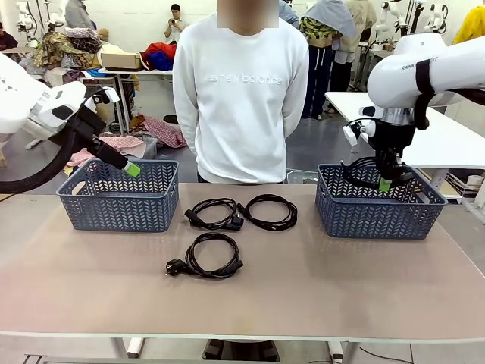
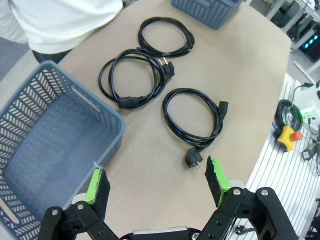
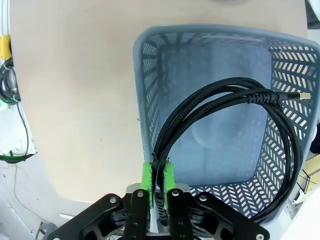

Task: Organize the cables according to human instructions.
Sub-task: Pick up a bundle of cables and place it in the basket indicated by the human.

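Currently clenching the right hand (image 1: pixel 385 184) on the held cord (image 1: pixel 362 171), just above the right basket (image 1: pixel 379 216) at the right end of the counter (image 1: pixel 303 296). Seen from the right wrist, pinching several strands of that cord tight between the green pads (image 3: pixel 146 175), with the rest of the loop sagging down inside the basket and curving along its walls, and one small metal-tipped end pointing at a side wall. Not possible to tell about contact between loop and basket floor.

Holding the left hand (image 1: pixel 126 166) released, fingers spread wide apart and grasping nothing, hovering tilted above a corner of the left basket (image 1: pixel 117 205). Looking down from the left wrist past that corner, one finger over the basket and the other over bare counter.

Lying loose on the counter between the two baskets, three more coils: the front cord (image 1: pixel 208 256), nearest the robot's edge, lying flat with a round plug sticking out to its left. Behind it, the middle cord (image 1: pixel 214 212) and the back cord (image 1: pixel 270 211), lying side by side, touching or nearly so at the plugs. All three resting outside both baskets and well apart from both hands.

Standing at the far side, just behind the counter, a person in a white sweatshirt (image 1: pixel 241 98), arms drawn back behind the body.
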`<state>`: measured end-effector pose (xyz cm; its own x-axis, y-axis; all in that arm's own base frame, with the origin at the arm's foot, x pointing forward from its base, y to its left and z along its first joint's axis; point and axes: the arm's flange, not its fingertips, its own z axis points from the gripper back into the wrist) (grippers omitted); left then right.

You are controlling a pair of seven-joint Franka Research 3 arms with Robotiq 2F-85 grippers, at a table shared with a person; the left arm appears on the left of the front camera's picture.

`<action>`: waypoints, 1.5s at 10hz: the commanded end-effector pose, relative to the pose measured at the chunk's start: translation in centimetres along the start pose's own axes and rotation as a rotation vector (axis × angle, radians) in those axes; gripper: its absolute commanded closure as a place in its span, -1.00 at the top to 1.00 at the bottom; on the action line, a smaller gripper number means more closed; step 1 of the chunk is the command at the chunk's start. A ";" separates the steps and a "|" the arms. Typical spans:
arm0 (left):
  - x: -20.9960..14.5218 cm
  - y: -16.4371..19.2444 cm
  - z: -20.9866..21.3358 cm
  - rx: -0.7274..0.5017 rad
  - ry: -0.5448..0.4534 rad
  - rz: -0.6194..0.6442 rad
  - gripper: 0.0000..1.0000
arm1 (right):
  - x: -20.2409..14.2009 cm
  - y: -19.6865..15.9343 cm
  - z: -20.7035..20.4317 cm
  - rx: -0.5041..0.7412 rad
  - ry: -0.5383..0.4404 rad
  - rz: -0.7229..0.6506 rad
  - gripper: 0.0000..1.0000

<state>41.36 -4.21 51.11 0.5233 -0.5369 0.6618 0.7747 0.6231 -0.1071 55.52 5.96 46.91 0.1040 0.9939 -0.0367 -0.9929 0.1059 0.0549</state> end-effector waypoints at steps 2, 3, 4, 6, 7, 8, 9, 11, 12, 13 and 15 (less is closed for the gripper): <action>-0.2 0.1 -0.1 -0.022 -0.025 -0.015 1.00 | -0.1 0.2 -0.1 -0.003 -0.001 0.000 -0.78; -0.2 0.1 -0.1 -0.022 -0.025 -0.015 1.00 | -0.1 0.2 -0.1 -0.003 -0.001 0.000 -0.78; -0.2 0.1 -0.1 -0.022 -0.025 -0.015 1.00 | 0.1 0.1 -0.2 0.003 0.001 0.001 -0.78; -0.2 0.1 -0.1 -0.022 -0.025 -0.015 1.00 | 0.6 -1.2 -1.0 -0.037 0.007 0.028 -0.78; -0.2 0.1 -0.1 -0.022 -0.025 -0.015 1.00 | 0.7 -1.8 -1.3 -0.045 0.015 0.023 -0.78; -0.2 0.1 -0.1 -0.022 -0.025 -0.015 1.00 | 0.7 -2.2 -1.5 -0.051 0.023 0.024 -0.78; -0.2 0.1 -0.1 -0.022 -0.025 -0.015 1.00 | 0.5 -2.6 -1.8 -0.052 0.022 0.019 -0.78; -0.2 0.1 -0.1 -0.022 -0.025 -0.015 1.00 | 0.1 -3.5 -2.5 -0.050 0.028 0.024 -0.78; -0.2 0.1 -0.1 -0.022 -0.025 -0.015 1.00 | 0.1 -3.8 -2.8 -0.044 0.028 0.023 -0.78; -0.2 0.1 -0.1 -0.022 -0.025 -0.015 1.00 | -0.1 -4.2 -3.2 -0.054 0.029 0.019 -0.78; -0.2 0.1 -0.1 -0.022 -0.025 -0.015 1.00 | -0.3 -4.7 -3.7 -0.052 0.028 0.037 -0.78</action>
<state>41.37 -4.21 51.11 0.5230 -0.5371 0.6618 0.7750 0.6229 -0.1069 59.16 5.36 42.71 0.1027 0.9936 -0.0474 -0.9941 0.1041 0.0295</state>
